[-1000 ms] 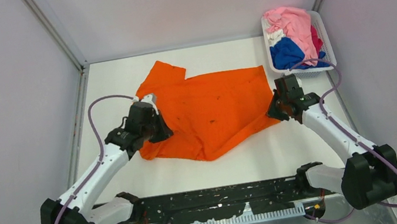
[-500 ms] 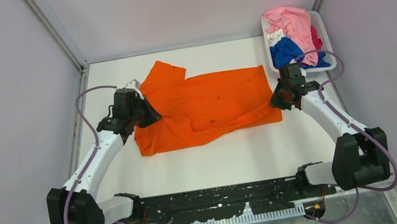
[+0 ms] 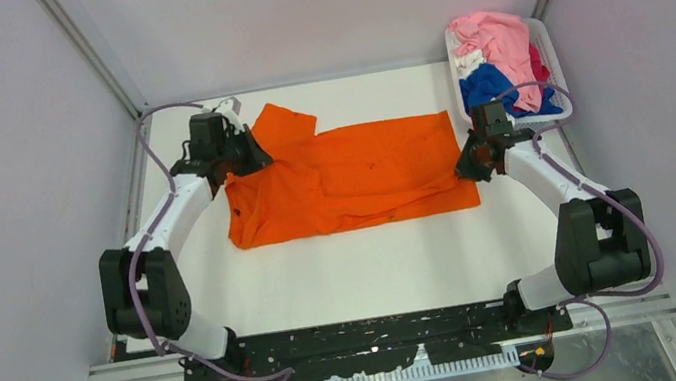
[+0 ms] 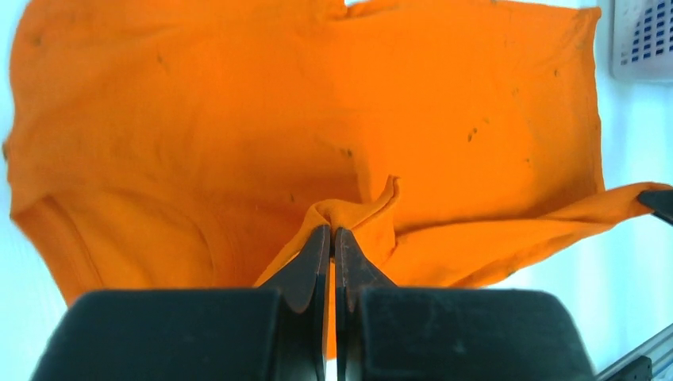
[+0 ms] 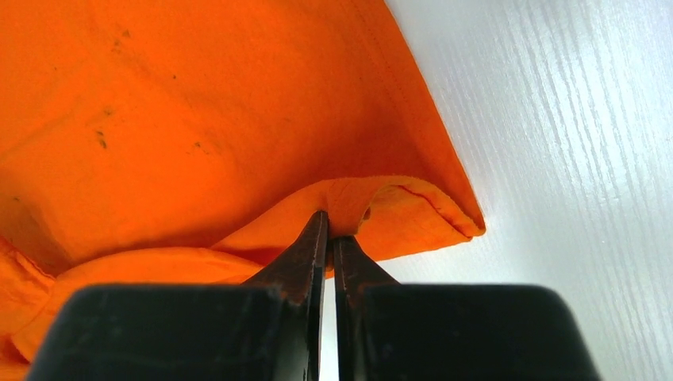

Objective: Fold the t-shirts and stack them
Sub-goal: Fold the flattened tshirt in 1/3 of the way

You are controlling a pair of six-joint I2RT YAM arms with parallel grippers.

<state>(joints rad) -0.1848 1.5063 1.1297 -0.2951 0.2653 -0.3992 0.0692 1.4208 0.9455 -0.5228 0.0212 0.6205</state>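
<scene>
The orange t-shirt lies spread on the tabletop between the 2 grippers. Judging by the layered cloth, 1 lengthwise fold is under way, with its near edge lifted and doubled over.

The left gripper is pinched tight on a peak of orange cloth at its fingertips, at the sleeve end. The right gripper is clamped the same way on the hem edge at its tips.

I judge the task to be early. This shirt is only at its first fold and nothing is stacked. The other t-shirts, pink, blue, white and magenta, sit bunched in the basket just beyond the right gripper.

No brand, label or writing can be read; the orange cloth shows only small dark specks.
</scene>
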